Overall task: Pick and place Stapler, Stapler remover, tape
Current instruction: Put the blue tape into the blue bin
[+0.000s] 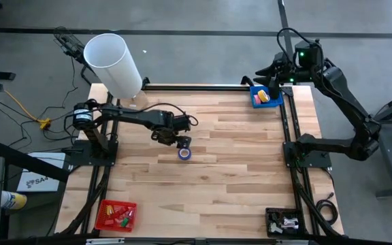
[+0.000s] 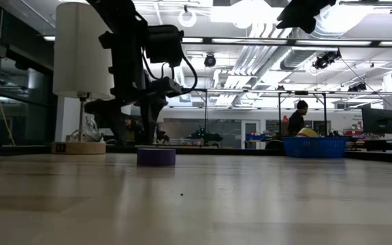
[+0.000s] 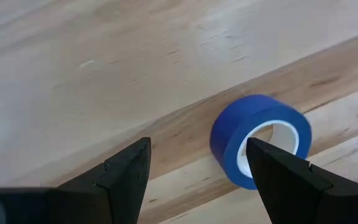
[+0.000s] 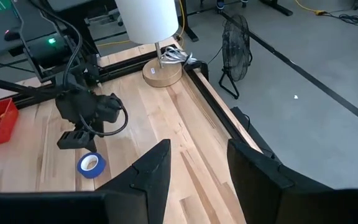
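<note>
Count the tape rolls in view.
3: blue roll mid-table by the left gripper; pink and yellow in the blue bin. More may be hidden.

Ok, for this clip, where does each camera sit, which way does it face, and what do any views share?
High: overhead, straight down on the table; both arms show.
Low: table-top height, facing the room; left arm above the blue tape.
Left wrist: looks past the open left gripper at the blue tape.
Right wrist: above the blue bin, looks past the right gripper toward the left arm.
All four share the blue tape.
</note>
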